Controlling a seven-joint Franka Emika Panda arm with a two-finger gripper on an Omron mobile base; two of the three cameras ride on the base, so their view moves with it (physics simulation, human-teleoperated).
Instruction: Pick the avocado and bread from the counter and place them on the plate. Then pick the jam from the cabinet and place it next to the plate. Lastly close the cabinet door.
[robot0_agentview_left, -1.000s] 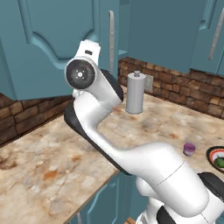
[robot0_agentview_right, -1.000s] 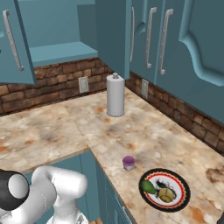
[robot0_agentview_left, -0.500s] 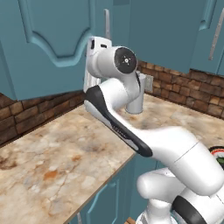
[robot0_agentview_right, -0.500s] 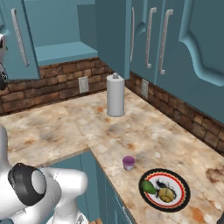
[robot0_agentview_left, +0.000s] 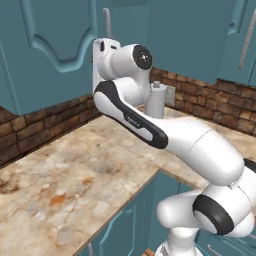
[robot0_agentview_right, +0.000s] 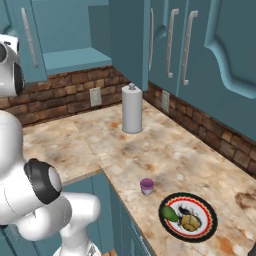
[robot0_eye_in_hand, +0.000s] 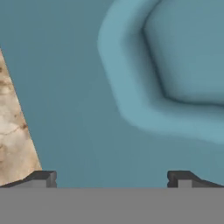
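Arm shifts a little right and up since a second ago: its upper joint, then already high at the left of the left base view, still sits high against the cabinet door, hand end tucked by the grey bar handle. Nothing on the bench has shifted.

Tool jaws spread wide, nothing between them. Hand view looks straight at the teal raised panel of the door, very close; whether the tips touch it, cannot tell. A sliver of marbled bench shows at that view's left.

Progress, judged from how things lie:
- avocado on the plate, left side, done
- bread on the plate just beside the avocado, done
- jam standing upright on the bench, near the plate's upper-left rim, apart from it, done
- cabinet open, shelf visible, door swung out toward the robot, not yet closed

So only the last step is left: closing the door. Hand looks positioned at the door's face for a push, though the contact point is hidden behind the arm in the left base view. Paper-towel roll stands by the back wall below the open cabinet; looks out of the door's swing, hard to be sure
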